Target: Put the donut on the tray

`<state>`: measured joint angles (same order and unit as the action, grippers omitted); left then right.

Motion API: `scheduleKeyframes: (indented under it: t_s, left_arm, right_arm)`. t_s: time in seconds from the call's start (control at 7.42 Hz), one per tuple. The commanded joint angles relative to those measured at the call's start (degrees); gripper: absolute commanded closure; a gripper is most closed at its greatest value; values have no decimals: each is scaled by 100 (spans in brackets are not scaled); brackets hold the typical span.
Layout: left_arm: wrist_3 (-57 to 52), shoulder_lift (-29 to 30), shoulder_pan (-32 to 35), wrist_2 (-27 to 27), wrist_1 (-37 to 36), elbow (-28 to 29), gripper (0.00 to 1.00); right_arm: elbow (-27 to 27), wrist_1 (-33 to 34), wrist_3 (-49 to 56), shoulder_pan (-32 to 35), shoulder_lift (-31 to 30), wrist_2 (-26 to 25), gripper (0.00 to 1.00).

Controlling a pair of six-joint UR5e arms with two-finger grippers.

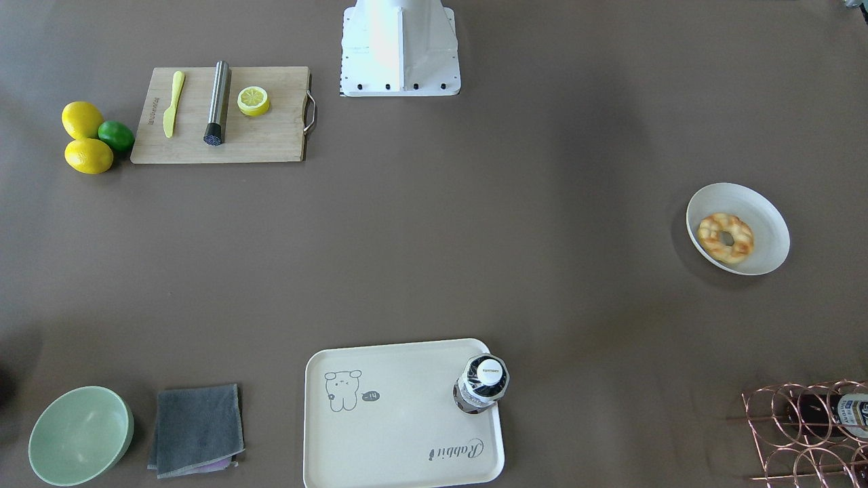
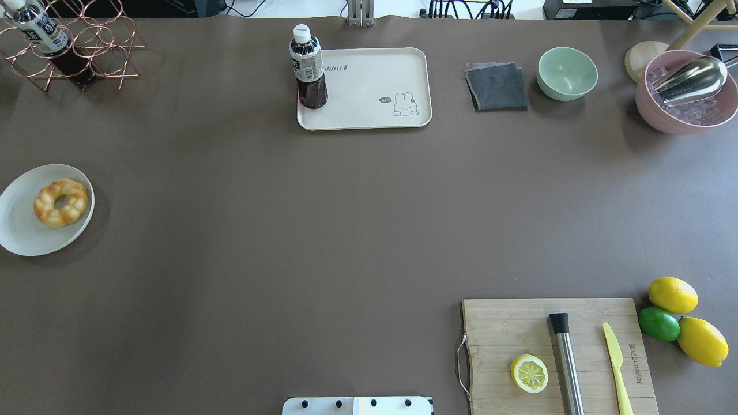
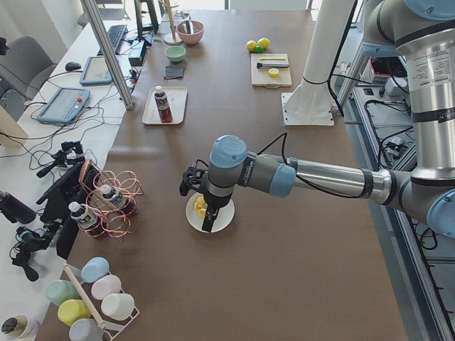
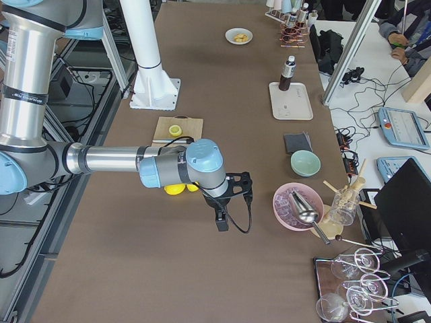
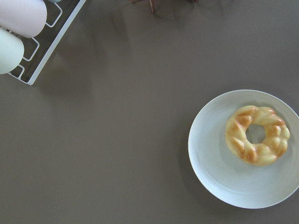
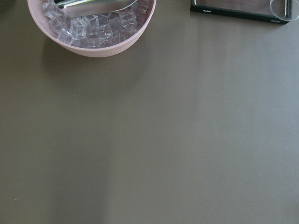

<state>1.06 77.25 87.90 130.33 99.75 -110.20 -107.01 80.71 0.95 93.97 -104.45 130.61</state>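
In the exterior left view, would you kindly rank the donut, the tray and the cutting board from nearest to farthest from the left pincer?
1. Donut, on a plate, right beside the left pincer.
2. Tray, well beyond, on the operators' side.
3. Cutting board, farthest, at the far end on the robot's side.

The desk [image 2: 288, 230] wears a smooth, matt brown covering with no shine. At nine o'clock in the overhead view, the donut [image 2: 60, 202] gleams glossy and lumpy on a matt, faintly speckled plate [image 2: 23, 230]. At twelve o'clock, the tray [image 2: 363, 92] is smooth cream. Four o'clock: the cutting board [image 2: 507, 323] shows bare wood grain under a brushed-metal cylinder [image 2: 568, 363] and a yellow plastic knife [image 2: 614, 357]. At one o'clock the grey cloth [image 2: 497, 86] looks dull; at two o'clock the metal scoop [image 2: 692, 78] shines.
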Motion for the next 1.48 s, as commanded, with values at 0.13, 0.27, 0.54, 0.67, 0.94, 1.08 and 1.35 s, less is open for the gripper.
scheduleKeyframes:
  t_s: [0.13,0.27,0.54,0.67,0.94,1.08,1.35]
  left_arm:
    - [-9,-35,-35,-25,1,42,2]
    - [-35,-34,-79,-25,1,59,2]
    - [-44,-26,-97,36,36,269,2]
    - [-44,-17,-115,36,36,305,2]
    - [-18,-17,-115,54,54,306,2]
    - [0,-17,-115,71,45,306,2]
    - [9,-17,-124,247,10,306,2]
  right_arm:
    - [-5,-20,133,-19,-14,8,0]
    - [13,-29,143,-19,-22,-1,0]
    - [22,-64,117,-19,-22,-62,0]
    - [57,-55,142,-19,-14,-62,0]
    - [75,-64,134,-10,-22,156,0]
    - [101,-64,134,-10,-22,158,0]
    - [154,-64,81,-10,-5,166,0]
